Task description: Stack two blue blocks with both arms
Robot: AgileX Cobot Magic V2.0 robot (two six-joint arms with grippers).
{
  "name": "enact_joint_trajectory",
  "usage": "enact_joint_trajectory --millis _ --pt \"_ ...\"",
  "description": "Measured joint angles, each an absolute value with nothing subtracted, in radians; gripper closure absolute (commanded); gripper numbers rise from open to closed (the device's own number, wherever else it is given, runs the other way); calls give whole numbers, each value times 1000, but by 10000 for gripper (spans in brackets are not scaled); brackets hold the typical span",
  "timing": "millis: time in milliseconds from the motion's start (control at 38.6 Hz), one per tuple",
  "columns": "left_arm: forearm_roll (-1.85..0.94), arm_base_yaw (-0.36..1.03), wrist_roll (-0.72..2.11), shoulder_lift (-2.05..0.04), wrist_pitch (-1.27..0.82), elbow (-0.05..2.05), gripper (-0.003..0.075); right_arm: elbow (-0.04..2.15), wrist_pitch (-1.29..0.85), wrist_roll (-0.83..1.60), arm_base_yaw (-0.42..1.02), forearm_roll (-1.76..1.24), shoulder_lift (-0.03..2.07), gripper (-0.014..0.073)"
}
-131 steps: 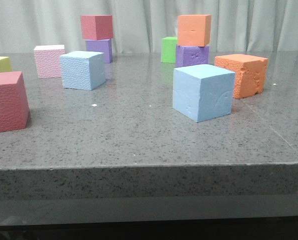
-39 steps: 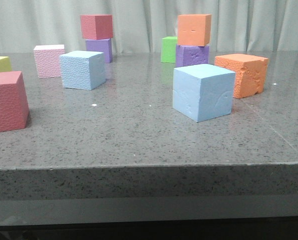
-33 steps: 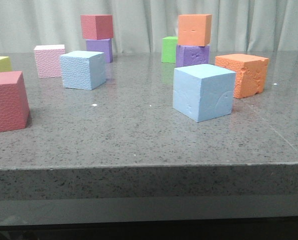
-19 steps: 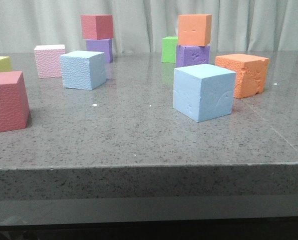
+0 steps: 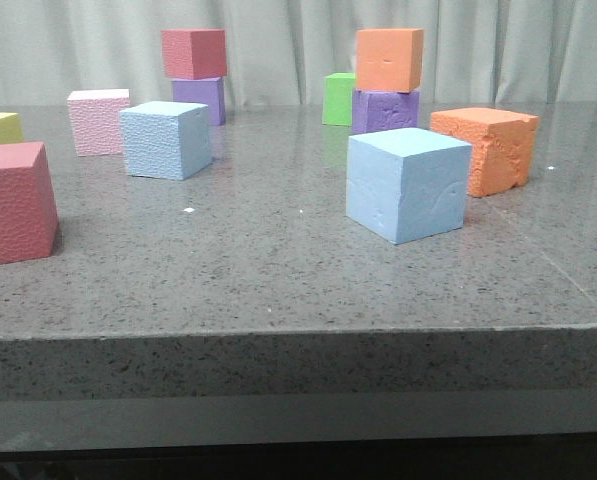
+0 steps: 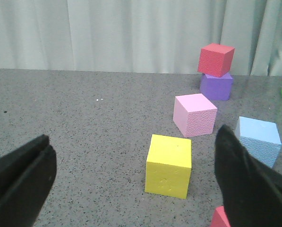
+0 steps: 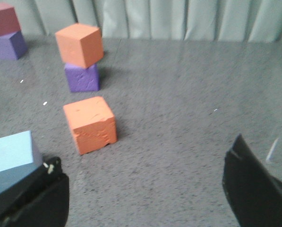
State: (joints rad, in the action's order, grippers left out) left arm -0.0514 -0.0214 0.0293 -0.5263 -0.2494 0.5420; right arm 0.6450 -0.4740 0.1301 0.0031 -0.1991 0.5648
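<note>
- Two blue blocks sitting well apart on the table, nothing stacked yet
- Smoother blue block lying nearer, right of centre; right gripper, spread wide and empty, is closest, block just beside one finger
- Pebbled blue block sitting farther back left; left gripper gaping empty, block beyond a finger

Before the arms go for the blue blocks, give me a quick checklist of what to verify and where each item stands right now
1. Both blue blocks on the table: pebbled blue block, smooth blue block. Ok.
2. Neither blue block has anything on top. Ok.
3. Left hand open, holding nothing. Ok.
4. Right hand open, holding nothing. Ok.
5. Blue blocks stacked: not ok, they sit apart.
6. Arm clearance around the damaged orange block: cannot tell.
</note>
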Motion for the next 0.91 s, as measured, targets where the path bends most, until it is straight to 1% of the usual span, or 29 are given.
enact_joint_trajectory --millis 233,569,699,906 --pt "-51 -21 29 -526 -247 542 60 780 -568 130 90 -241 843 -69" --pt "-51 -21 29 -526 -247 542 60 987 -604 130 320 -249 1217 -69" --pt "-51 -21 29 -526 -247 542 60 1063 -613 130 388 -254 1314 -69" --pt "-51 -21 29 -526 -247 542 60 1165 -655 130 414 -284 1427 -69"
